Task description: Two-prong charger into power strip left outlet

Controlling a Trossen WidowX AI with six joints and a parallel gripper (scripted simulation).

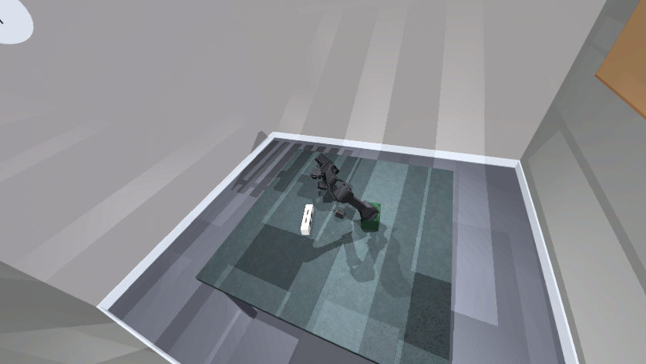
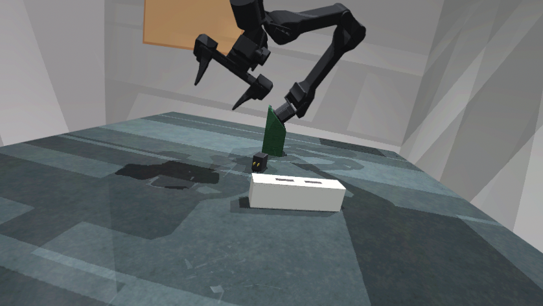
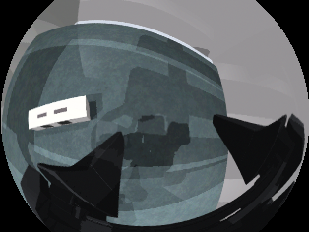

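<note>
Teal mat [image 2: 113, 235], white power strip [image 2: 297, 194], black charger [image 2: 260, 161] just behind it, green base [image 2: 274, 135], fingers [image 2: 219, 89] wide apart, empty, aloft.

The black six-joint arm [image 2: 323, 68] arches high, elbow bent. Its black parallel-jaw gripper [image 2: 216, 93] points downward, fingers spread wide, holding nothing.

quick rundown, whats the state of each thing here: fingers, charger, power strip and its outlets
gripper: fingers open wide, holding nothing, up in the air above the table
charger: lying on the table just behind the strip, not gripped, not plugged in, prongs facing the exterior camera
power strip: flat on the table, slots facing up
left outlet: nothing in it
other outlet: nothing in it
</note>
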